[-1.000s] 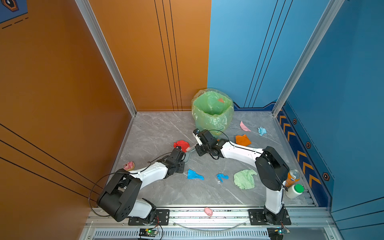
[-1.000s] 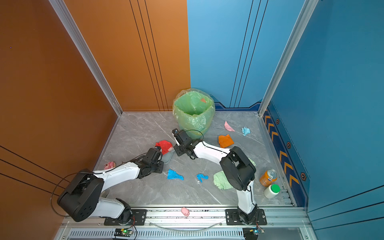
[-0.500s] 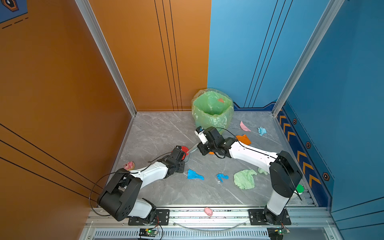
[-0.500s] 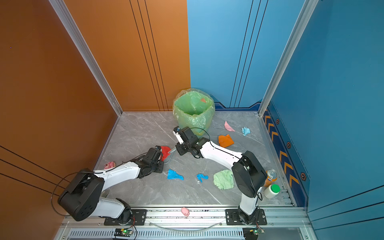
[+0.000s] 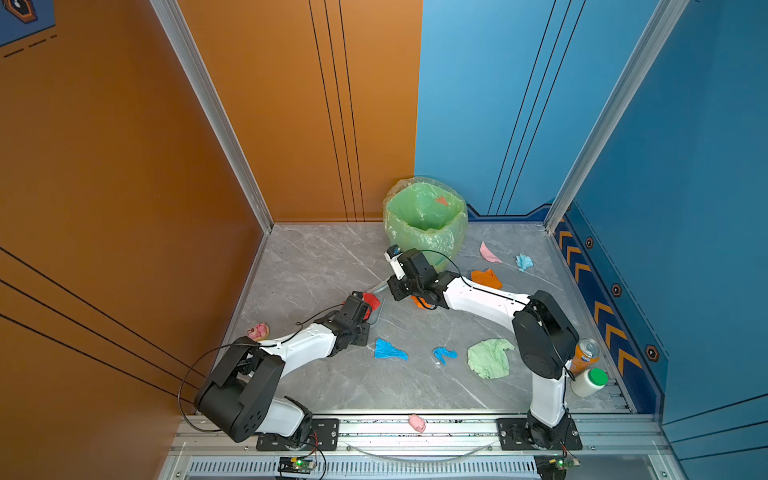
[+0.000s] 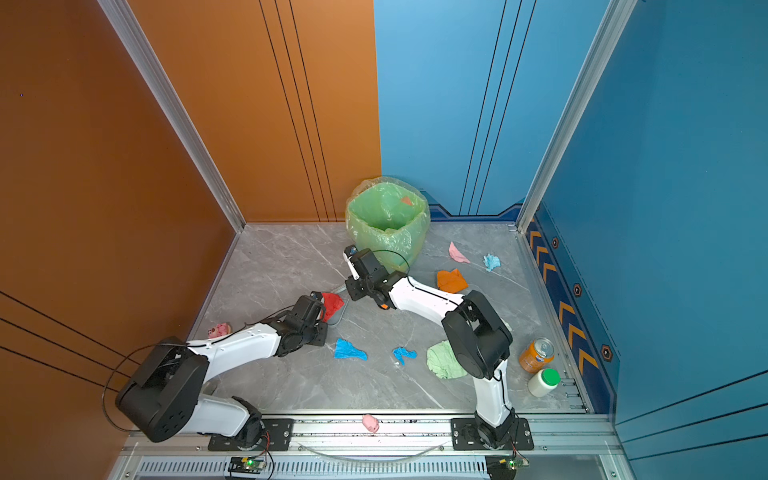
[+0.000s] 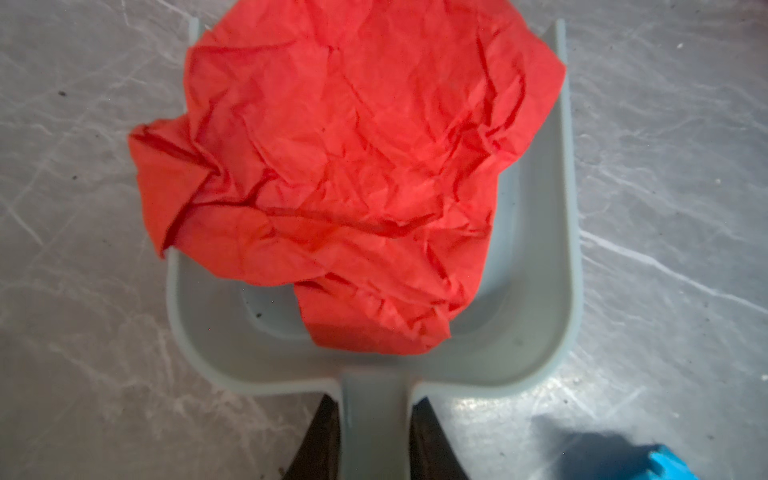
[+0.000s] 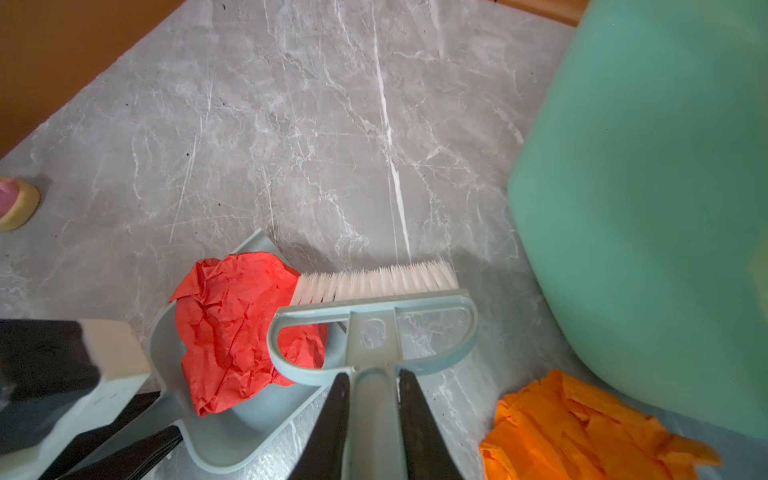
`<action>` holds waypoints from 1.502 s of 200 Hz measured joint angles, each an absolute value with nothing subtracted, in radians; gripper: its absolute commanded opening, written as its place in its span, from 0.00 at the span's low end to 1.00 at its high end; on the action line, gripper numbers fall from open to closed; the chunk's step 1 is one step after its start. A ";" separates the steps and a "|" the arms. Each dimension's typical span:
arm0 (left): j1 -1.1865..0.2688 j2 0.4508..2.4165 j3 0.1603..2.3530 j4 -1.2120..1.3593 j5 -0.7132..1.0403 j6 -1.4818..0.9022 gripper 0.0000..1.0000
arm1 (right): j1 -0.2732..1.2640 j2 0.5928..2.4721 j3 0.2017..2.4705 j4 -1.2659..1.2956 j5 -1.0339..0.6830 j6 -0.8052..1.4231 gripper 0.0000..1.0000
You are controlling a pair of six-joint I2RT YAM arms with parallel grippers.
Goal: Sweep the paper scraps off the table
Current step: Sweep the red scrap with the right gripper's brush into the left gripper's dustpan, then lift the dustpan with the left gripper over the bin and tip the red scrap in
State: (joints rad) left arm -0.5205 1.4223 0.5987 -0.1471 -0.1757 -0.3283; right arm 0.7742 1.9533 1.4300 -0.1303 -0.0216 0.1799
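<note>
On the table (image 5: 316, 266), left gripper (image 7: 374, 401) clamps one dustpan (image 7: 536, 291) holding one red scrap (image 7: 345, 166), right gripper (image 8: 374, 378) one brush (image 8: 376, 309).

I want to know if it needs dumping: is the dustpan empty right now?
No, in the left wrist view a crumpled red scrap lies in the dustpan, covering most of its tray.

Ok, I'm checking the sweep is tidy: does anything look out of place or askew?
The red scrap lies in the dustpan but droops over one side wall and could slip out. A pink pig lies on the front rail.
</note>
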 measured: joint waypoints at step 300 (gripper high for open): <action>-0.545 1.149 0.704 -0.356 -0.296 -0.261 0.00 | 0.719 1.437 1.291 -0.282 0.044 0.121 0.00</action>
State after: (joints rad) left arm -0.5446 1.1488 0.7036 -0.3561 -0.2962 -0.2607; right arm 0.7185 1.4368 1.2915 -0.2817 0.0444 0.1211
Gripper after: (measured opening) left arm 0.225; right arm 0.202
